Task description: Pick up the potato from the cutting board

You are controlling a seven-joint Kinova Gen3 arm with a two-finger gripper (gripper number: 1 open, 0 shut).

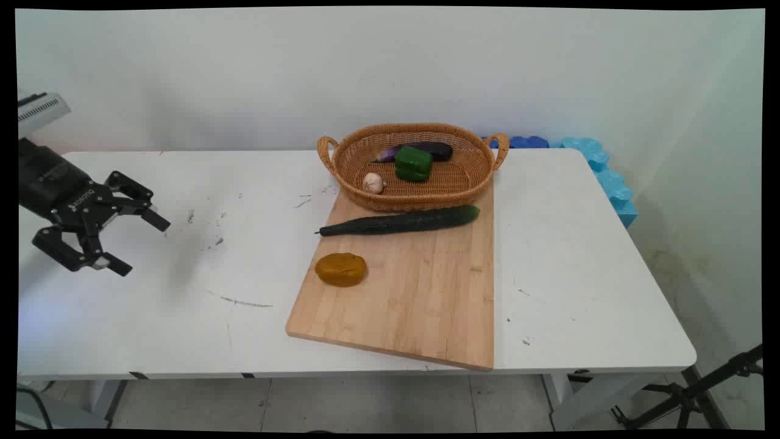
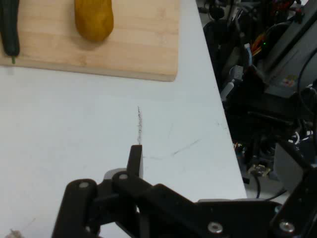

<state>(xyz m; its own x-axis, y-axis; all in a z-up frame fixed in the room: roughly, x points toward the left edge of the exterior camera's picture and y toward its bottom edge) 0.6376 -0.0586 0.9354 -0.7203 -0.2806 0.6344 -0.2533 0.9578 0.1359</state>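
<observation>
Main view shows the gripper [image 1: 137,242] spread wide and empty above the table [image 1: 579,256] at its left end, well apart from everything else. Nearest is one brown potato [image 1: 340,269] on the cutting board [image 1: 420,292]; it looks firm, rounded and light, best taken across its short width. Beyond it lies one long cucumber [image 1: 399,222], stiff, smooth and probably slippery, best held at its middle. One wicker basket [image 1: 341,161] holds one green pepper [image 1: 413,163], one eggplant [image 1: 426,149] and one garlic bulb [image 1: 373,182].
</observation>
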